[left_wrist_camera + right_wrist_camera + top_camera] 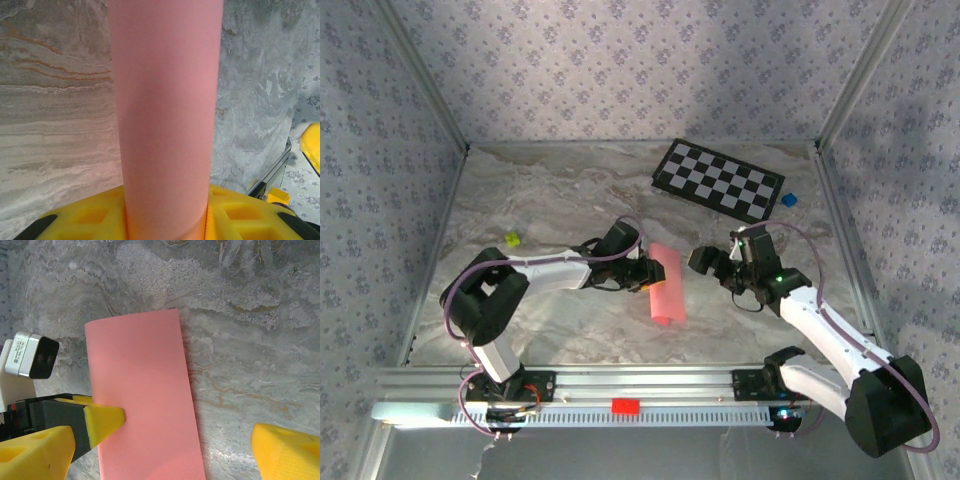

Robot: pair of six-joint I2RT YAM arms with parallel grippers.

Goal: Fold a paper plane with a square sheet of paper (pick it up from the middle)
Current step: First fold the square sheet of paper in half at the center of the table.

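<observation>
The square sheet of paper (665, 285) is seen near the middle of the marbled table (550, 190), between the two hands, as a long narrow pink strip. It is curled over, not folded flat. Its surface is plain pink. The left hand (646, 273) is set against the strip's left long edge and is part open around it. In the right wrist view a yellow fingertip (105, 419) is held over the strip's edge. In the left wrist view the pink band is seen running up from between the yellow pads (87, 217). The right hand (708, 262) is held just beside the strip's right side, apart from it, with its yellow fingers (287, 452) spread wide. A grey-white camera box (32, 355) is seen on the left hand; the small print on its side is too fine to be read. A black-and-white checkered board (718, 180) is laid at the far right of the table, with a small blue block (788, 199) just beside its right corner. A small yellow-green piece (512, 239) is set at the left, well apart from the paper. A red block (625, 405) is seated on the metal rail (650, 380) at the near edge.
</observation>
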